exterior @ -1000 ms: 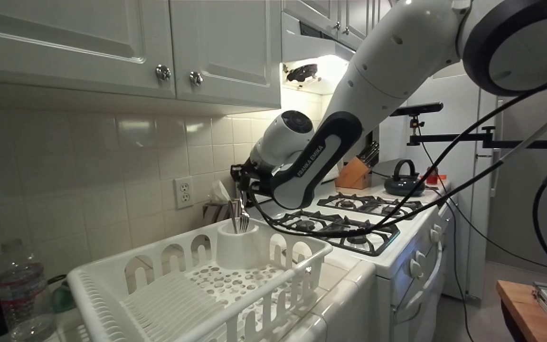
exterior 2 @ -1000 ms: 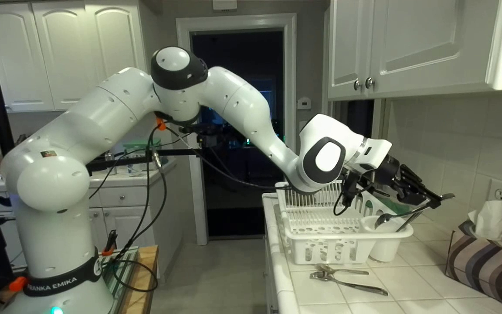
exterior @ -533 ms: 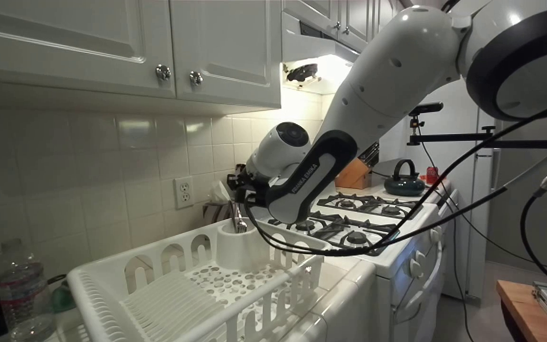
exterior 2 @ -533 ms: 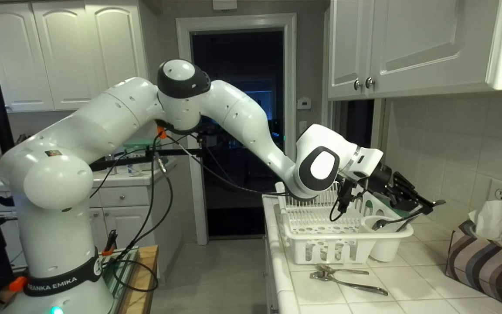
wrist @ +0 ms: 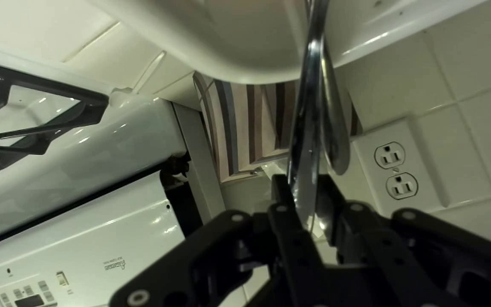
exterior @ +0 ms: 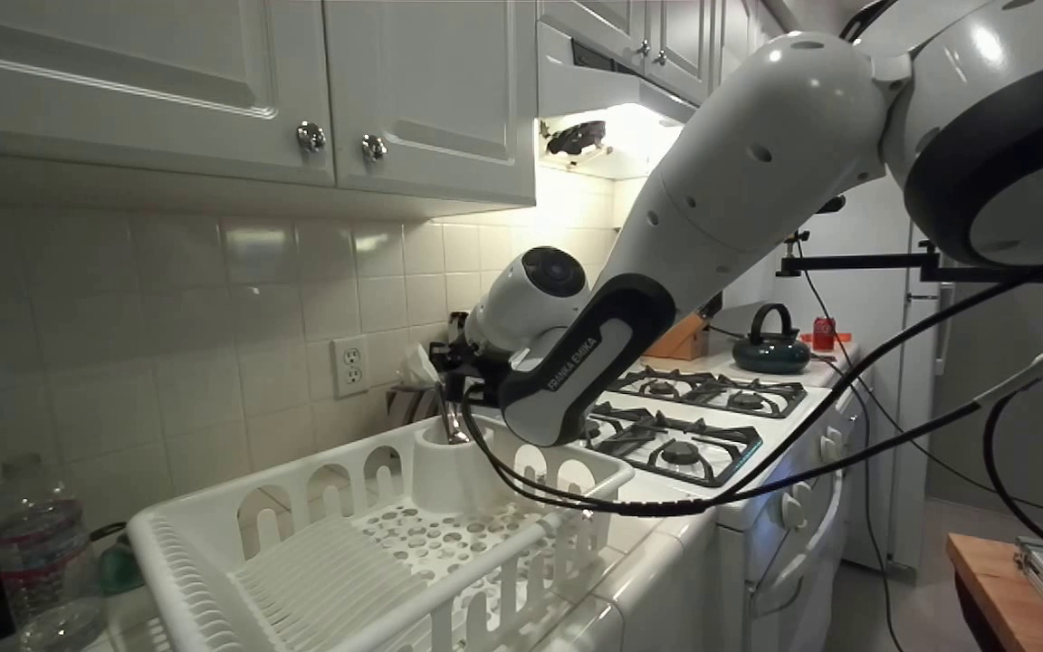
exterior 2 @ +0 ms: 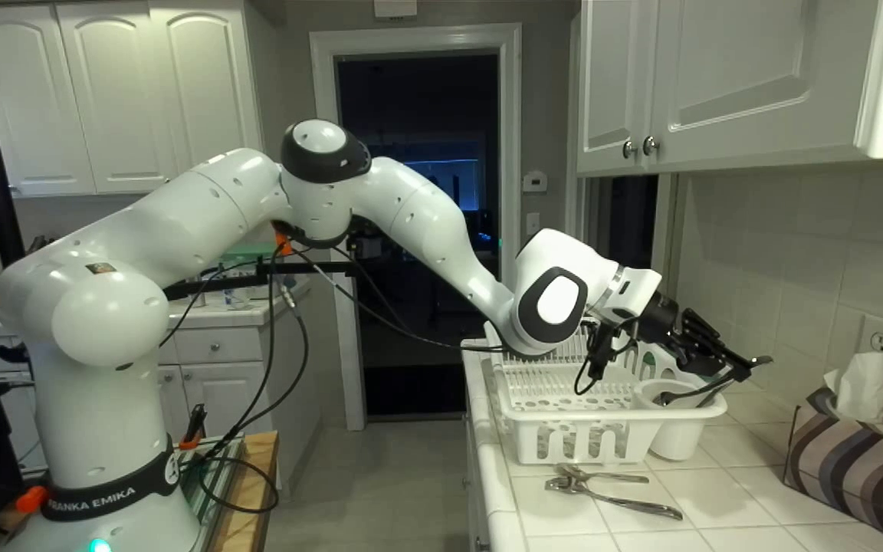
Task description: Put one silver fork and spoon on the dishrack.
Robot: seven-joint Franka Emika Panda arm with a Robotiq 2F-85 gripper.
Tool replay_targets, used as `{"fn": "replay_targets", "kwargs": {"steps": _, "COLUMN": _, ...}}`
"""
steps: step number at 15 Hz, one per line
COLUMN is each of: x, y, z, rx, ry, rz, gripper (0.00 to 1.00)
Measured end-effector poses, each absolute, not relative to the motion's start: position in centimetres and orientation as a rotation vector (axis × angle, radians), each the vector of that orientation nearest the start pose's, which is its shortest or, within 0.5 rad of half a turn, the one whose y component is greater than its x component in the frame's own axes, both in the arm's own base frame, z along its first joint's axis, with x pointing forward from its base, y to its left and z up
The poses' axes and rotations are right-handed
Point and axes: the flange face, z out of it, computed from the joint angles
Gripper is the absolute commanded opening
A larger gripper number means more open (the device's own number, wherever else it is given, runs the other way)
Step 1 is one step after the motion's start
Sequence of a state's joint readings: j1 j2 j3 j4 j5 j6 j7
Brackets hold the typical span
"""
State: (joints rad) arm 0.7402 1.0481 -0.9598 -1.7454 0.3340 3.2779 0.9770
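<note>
The white dishrack [exterior: 214, 496] stands on the tiled counter, and its rim also shows in an exterior view [exterior 2: 587, 415]. Its round utensil cup [exterior: 454, 480] is at one corner. My gripper [exterior 2: 744, 368] is above the cup, shut on the handle of a silver fork [exterior: 455, 433]. The fork tilts, its head at the cup's mouth. In the wrist view the fork handle [wrist: 307, 128] lies between both fingertips. A second silver utensil [wrist: 335, 132] stands in the cup beside it; its lower end is hidden, so I cannot tell its kind.
Two more pieces of silver cutlery [exterior 2: 633, 504] lie on the counter before the rack. A striped tissue box [exterior 2: 855, 460] stands beside the tiled wall with its outlet [wrist: 396, 170]. The stove [exterior: 680, 453] adjoins the counter. A plastic bottle [exterior: 42, 552] stands beside the rack.
My gripper has moved down and slightly back toward the robot's base, still holding the fork. The fork's head has sunk lower into the cup's mouth.
</note>
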Motion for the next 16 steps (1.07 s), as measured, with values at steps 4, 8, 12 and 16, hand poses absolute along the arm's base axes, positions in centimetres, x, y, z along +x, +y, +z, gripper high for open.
{"fn": "replay_targets", "kwargs": {"steps": 4, "x": 71.0, "y": -2.3, "z": 26.7, "rx": -2.562, "ry": 1.199, "rz": -1.663, "gripper": 0.11}}
{"fn": "replay_targets", "kwargs": {"steps": 8, "x": 71.0, "y": -2.1, "z": 26.6, "rx": -2.566, "ry": 1.195, "rz": -1.671, "gripper": 0.05}}
{"fn": "replay_targets", "kwargs": {"steps": 12, "x": 70.9, "y": -1.9, "z": 26.3, "rx": -2.575, "ry": 1.185, "rz": -1.683, "gripper": 0.05}}
{"fn": "replay_targets", "kwargs": {"steps": 16, "x": 70.9, "y": -1.6, "z": 25.9, "rx": -2.595, "ry": 1.163, "rz": -1.702, "gripper": 0.05}}
